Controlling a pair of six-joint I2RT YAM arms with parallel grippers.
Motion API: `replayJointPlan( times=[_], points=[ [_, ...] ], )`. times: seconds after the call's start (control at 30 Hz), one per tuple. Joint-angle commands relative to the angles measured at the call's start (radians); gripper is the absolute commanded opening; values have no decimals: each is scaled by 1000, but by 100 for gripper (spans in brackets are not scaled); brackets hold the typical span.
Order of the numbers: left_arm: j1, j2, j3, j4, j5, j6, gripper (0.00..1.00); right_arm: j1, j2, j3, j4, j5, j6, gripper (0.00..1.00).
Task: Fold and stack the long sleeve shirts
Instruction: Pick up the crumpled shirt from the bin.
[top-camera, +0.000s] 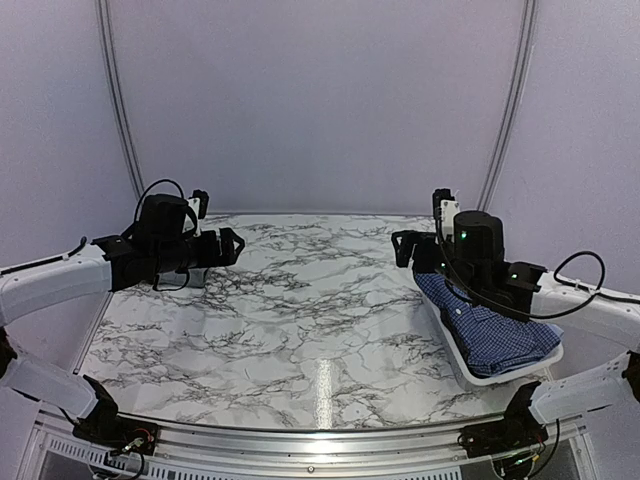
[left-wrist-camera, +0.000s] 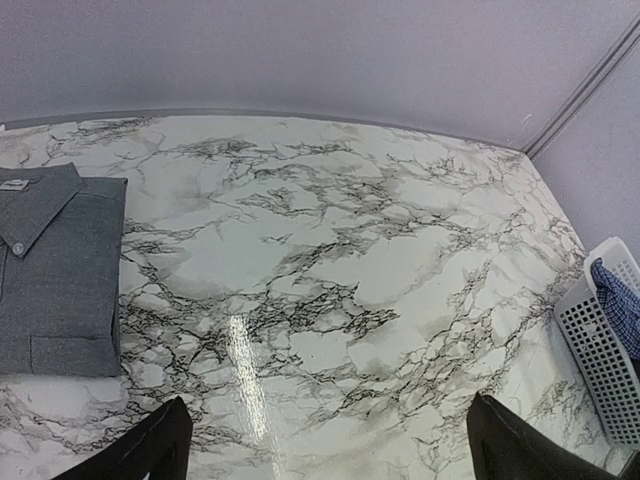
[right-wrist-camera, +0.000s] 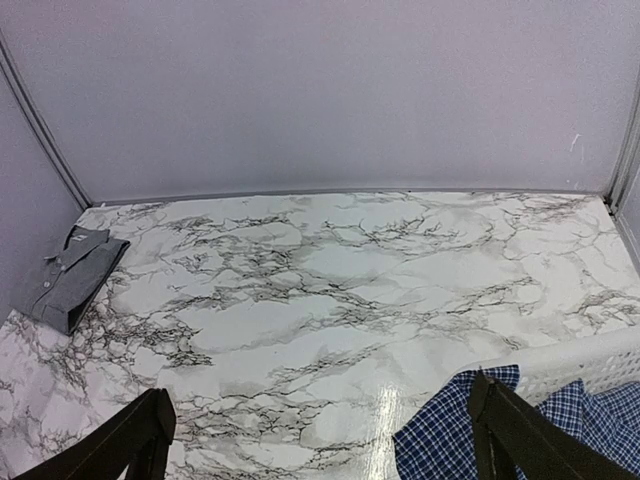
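The grey shirt (left-wrist-camera: 55, 270) lies folded flat on the marble table at the far left; it also shows in the right wrist view (right-wrist-camera: 75, 275). The dark blue checked shirt (top-camera: 490, 330) lies crumpled in a white basket (top-camera: 500, 378) at the right, and shows in the right wrist view (right-wrist-camera: 450, 440) and the left wrist view (left-wrist-camera: 615, 300). The light blue shirt is out of view. My left gripper (top-camera: 230, 245) (left-wrist-camera: 335, 450) is open and empty, raised above the table to the right of the grey shirt. My right gripper (top-camera: 402, 248) (right-wrist-camera: 320, 440) is open and empty, raised over the basket's left end.
The white perforated basket (left-wrist-camera: 600, 350) (right-wrist-camera: 570, 360) stands along the table's right edge. Pale walls close in the back and sides. The marble table (top-camera: 320, 300) stretches between the two arms.
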Motion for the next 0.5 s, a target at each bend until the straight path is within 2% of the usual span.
replayJointPlan(
  times=[0.0, 0.17, 0.27, 0.47],
  points=[
    [1, 1, 26, 7, 9, -2, 99, -4, -24, 15, 3, -3, 8, 99],
    [2, -3, 27, 7, 12, 2, 99, -6, -13, 40, -40, 17, 35, 99],
    [1, -7, 29, 6, 19, 6, 99, -19, 14, 80, -121, 58, 67, 98],
    [1, -18, 35, -4, 28, 31, 99, -118, 18, 120, -319, 77, 188, 99]
  ],
)
